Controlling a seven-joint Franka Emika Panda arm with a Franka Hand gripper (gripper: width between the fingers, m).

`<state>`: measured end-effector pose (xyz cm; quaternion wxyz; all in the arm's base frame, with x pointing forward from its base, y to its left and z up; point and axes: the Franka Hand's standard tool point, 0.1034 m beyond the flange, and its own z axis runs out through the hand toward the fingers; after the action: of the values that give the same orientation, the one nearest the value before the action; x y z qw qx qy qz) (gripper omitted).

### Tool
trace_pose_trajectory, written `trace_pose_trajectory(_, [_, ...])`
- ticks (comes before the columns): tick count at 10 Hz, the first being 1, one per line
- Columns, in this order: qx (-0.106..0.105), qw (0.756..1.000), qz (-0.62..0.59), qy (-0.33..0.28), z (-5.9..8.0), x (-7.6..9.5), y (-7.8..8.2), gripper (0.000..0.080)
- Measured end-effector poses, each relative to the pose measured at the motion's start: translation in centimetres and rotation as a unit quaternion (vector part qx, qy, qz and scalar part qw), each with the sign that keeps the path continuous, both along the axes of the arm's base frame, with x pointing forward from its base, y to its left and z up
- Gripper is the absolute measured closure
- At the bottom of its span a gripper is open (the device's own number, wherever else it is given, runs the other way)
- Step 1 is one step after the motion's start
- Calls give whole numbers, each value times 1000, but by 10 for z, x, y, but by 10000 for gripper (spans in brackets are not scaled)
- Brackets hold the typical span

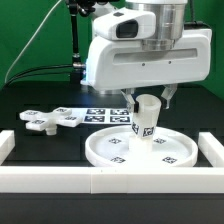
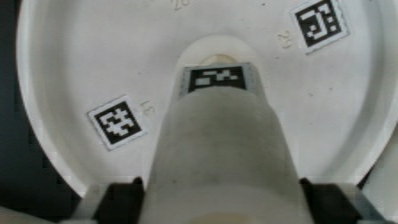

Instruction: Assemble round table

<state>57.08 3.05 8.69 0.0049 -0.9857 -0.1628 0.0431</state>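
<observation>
The large rimmed round disc [image 1: 140, 148] lies flat on the black table near the front rail. The short cylinder leg [image 1: 146, 118] stands on the disc's middle, and my gripper [image 1: 147, 98] is shut on its top end. In the wrist view the leg [image 2: 217, 130] runs down from between my two fingertips [image 2: 121, 195] to the disc [image 2: 107, 60], and tags show on both. The flat cross-shaped base [image 1: 50, 118] lies on the table toward the exterior view's left, apart from the disc.
The marker board [image 1: 100, 112] lies flat behind the disc. A long white border rail [image 1: 110, 180] runs along the front, with raised ends at the left [image 1: 6, 146] and right [image 1: 212, 146]. A green backdrop stands behind.
</observation>
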Motion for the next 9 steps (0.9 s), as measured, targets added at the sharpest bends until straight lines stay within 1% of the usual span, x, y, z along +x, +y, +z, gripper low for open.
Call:
trace_pose_trajectory(3, [-2, 1000, -25, 0, 0, 0, 0, 388])
trace_pose_trajectory(5, [-4, 995, -98, 0, 0, 0, 2, 387])
trace_pose_trajectory(7, [-1, 981, -195, -14, 0, 2, 3, 387])
trace_pose_trajectory(9, [1, 952, -306, -31, 1, -2, 1, 387])
